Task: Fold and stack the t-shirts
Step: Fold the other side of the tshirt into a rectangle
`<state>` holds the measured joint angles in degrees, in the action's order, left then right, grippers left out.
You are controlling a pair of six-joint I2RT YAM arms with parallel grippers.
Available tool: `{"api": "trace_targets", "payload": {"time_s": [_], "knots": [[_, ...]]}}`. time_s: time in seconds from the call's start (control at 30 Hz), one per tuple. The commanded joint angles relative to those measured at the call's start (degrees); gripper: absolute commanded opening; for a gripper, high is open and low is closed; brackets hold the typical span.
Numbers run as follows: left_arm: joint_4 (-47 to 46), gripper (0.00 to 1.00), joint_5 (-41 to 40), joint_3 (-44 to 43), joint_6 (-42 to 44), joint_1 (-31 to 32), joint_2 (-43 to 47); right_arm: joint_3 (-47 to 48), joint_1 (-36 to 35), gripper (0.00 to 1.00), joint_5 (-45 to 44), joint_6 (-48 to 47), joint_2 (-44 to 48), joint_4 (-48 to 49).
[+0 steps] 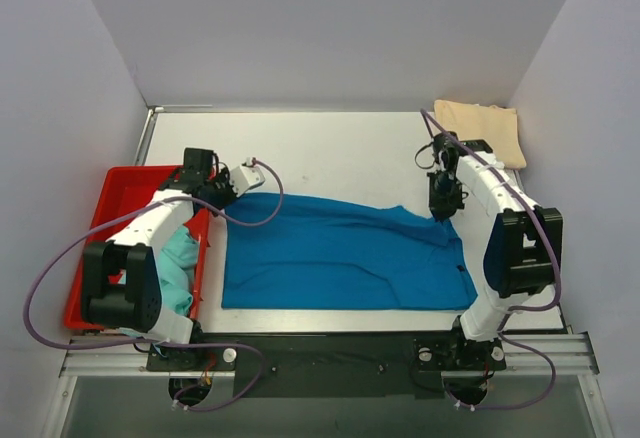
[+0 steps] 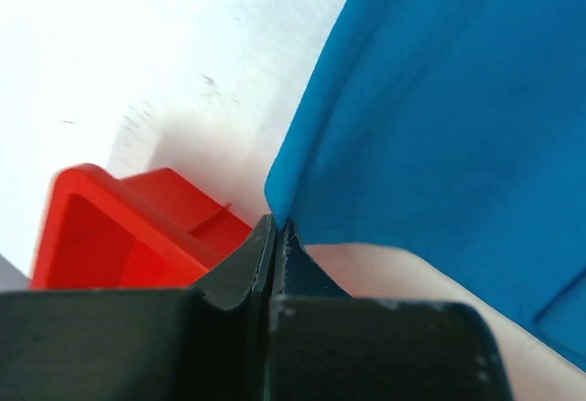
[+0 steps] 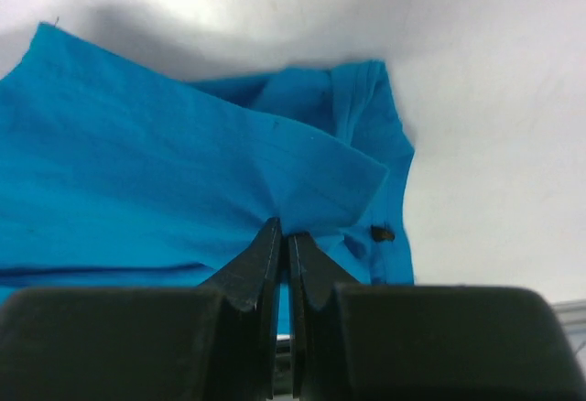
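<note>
The deep blue t-shirt (image 1: 340,253) lies partly folded across the middle of the table, its far edge lifted at both ends. My left gripper (image 1: 222,201) is shut on its far left corner; the left wrist view shows the black fingertips (image 2: 275,224) pinching the blue shirt (image 2: 439,99). My right gripper (image 1: 443,208) is shut on the far right edge, and in the right wrist view it (image 3: 286,233) pinches a raised fold of the blue shirt (image 3: 137,163). The cream-beige t-shirt (image 1: 482,128) lies folded at the back right corner. The teal t-shirt (image 1: 180,263) lies crumpled in the red tray.
The red plastic tray (image 1: 120,188) stands at the left table edge, close beside my left arm; its corner (image 2: 119,227) shows in the left wrist view. White walls enclose the table on three sides. Bare white tabletop (image 1: 330,153) lies beyond the blue shirt.
</note>
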<state>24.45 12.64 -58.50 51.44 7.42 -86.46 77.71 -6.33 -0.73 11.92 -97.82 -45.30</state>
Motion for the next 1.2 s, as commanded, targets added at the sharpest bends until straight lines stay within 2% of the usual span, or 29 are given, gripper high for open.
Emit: {"api": "trace_targets", "payload": {"time_s": [0.0, 0.23, 0.6, 0.67, 0.7, 0.77, 0.83, 0.97, 1.07, 1.1, 1.17], "knots": [[1.38, 0.00, 2.38, 4.97, 4.00, -0.48, 3.48, -7.39, 0.44, 0.00, -2.16, -0.67, 3.06, -4.45], [8.06, 0.00, 3.52, 9.28, 8.50, -0.39, 4.01, -12.93, 1.14, 0.00, -2.61, -0.58, 7.47, -5.68], [15.27, 0.00, 6.43, 9.81, 12.97, -0.30, 3.40, -13.82, 1.05, 0.00, -2.96, -1.38, 2.64, -7.96], [18.87, 0.14, 7.65, 8.59, 14.47, -0.39, 3.05, -13.99, 0.97, 0.06, -2.87, -1.29, 1.67, -8.05], [21.67, 0.27, 8.18, 7.97, 15.00, -0.39, 3.13, -13.99, 0.97, 0.19, -3.22, -1.29, 1.32, -8.23], [25.54, 0.38, 9.32, 6.74, 17.19, -0.48, 3.92, -13.99, 0.88, 0.33, -4.10, -1.11, 1.58, -8.40], [29.14, 0.45, 10.11, 5.86, 19.47, -0.65, 5.23, -13.55, 0.44, 0.38, -5.42, -0.67, 2.89, -8.93], [36.63, 0.50, 12.22, 3.22, 23.52, -0.83, 8.22, -10.31, -2.54, 0.41, -7.87, 0.29, 7.46, -9.81], [38.57, 0.51, 17.22, -0.20, 22.92, -1.18, 9.20, -5.74, -11.30, 0.41, -11.39, 0.13, 8.44, -8.76], [38.05, 0.51, 18.46, -1.25, 21.17, -1.18, 9.03, -3.99, -13.77, 0.40, -11.48, -1.19, 7.91, -8.23], [34.63, 0.44, 20.22, -2.31, 16.53, -1.01, 7.71, -1.44, -20.62, 0.29, -9.22, -3.38, 5.63, -4.90]]}}
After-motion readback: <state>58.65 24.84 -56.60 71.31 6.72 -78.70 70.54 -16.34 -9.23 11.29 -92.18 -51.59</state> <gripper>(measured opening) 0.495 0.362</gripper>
